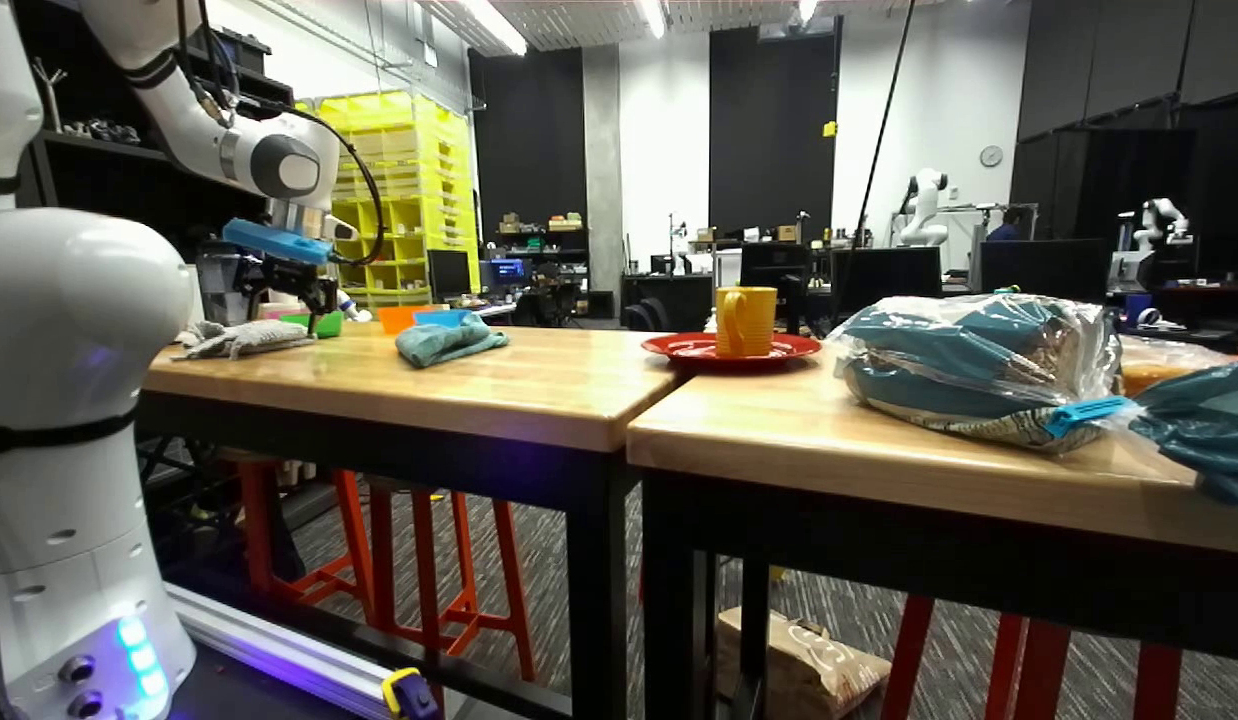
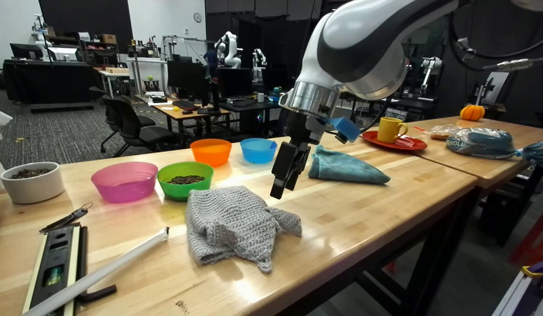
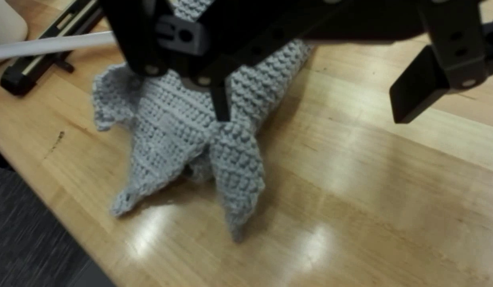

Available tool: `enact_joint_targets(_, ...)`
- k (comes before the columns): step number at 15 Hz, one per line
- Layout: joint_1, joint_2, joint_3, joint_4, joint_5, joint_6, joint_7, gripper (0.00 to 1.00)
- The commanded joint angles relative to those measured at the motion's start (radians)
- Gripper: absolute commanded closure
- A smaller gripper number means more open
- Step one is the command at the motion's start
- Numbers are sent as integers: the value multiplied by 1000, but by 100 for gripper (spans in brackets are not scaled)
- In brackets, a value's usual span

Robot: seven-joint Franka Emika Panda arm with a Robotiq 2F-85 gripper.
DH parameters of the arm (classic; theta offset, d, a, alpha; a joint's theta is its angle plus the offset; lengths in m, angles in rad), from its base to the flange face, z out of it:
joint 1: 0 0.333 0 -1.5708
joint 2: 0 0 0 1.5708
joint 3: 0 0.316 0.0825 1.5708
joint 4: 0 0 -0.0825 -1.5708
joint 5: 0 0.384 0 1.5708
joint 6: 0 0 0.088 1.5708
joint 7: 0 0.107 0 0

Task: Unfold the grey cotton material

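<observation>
Cloth (image 2: 234,221), grey, lies bunched on table (image 2: 341,219) near green bowl (image 2: 177,191); gripper (image 3: 312,115) hangs spread wide, holding nothing. Risk: catching several folded layers at once could drag whole heap instead of unfolding it.

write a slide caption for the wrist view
Jaws wide open over a wooden tabletop, where a rumpled grey cloth lies not yet unfolded, a spirit level at the frame's upper left.

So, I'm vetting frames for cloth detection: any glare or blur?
Wrist view: glare spots on the tabletop, gripper dark and soft-edged, weave of the grey cloth readable. An exterior view: highlights on the plastic bag, ceiling lights blown out.
</observation>
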Motion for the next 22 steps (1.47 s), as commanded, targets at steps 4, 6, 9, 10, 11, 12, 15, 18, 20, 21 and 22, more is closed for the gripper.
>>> enact_joint_targets(4, 8, 71, 46, 45, 56, 10, 13, 0)
enact_joint_targets(6, 7, 82, 58, 50, 58, 7, 14, 0)
enact_joint_targets(9, 6, 87, 71, 56, 49, 2, 20, 32)
enact_joint_targets(10, 4, 85, 74, 56, 47, 0, 22, 39)
enact_joint_targets(11, 3, 79, 75, 55, 45, -3, 26, 47)
enact_joint_targets(12, 2, 77, 76, 55, 43, -4, 30, 56)
enact_joint_targets(15, -3, 62, 72, 55, 39, -17, 43, 79)
enact_joint_targets(18, -11, 36, 62, 48, 35, -37, 44, 99)
enact_joint_targets(20, -26, 13, 45, 38, 35, -52, 33, 100)
enact_joint_targets(21, -34, -2, 35, 34, 35, -62, 30, 100)
enact_joint_targets(22, -41, -16, 24, 32, 37, -74, 25, 98)
